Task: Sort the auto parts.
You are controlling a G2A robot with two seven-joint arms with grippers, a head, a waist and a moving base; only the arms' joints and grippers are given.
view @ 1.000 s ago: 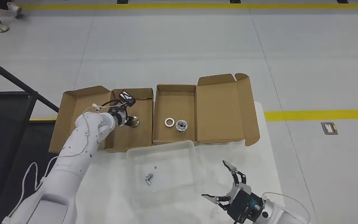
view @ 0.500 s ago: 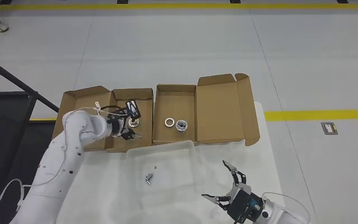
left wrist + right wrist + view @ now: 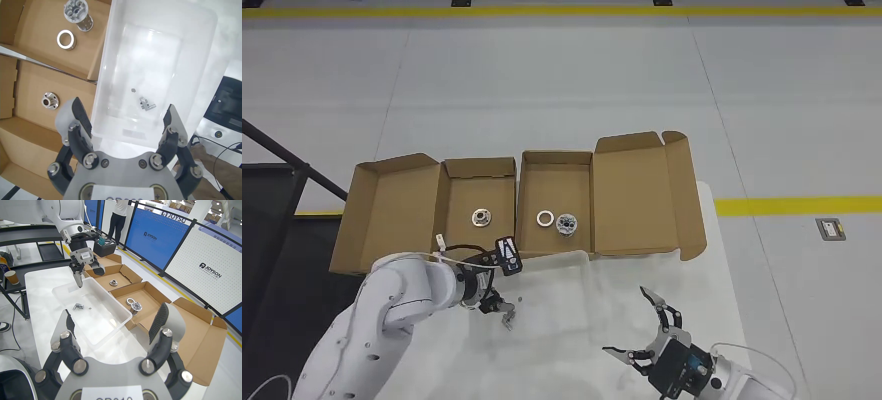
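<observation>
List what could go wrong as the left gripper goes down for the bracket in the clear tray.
1. The bracket is small and lies flat on the tray floor; the open left gripper may just push it along.
2. One finger hangs by the tray rim; going down it could strike the rim and shift the tray.

The left arm (image 3: 392,300) is bending at the elbow and reaching inward, with its wrist turned down. The left gripper (image 3: 122,104) is hanging with jaws wide apart. The right gripper (image 3: 115,309) is pointing forward, also opened wide.
</observation>
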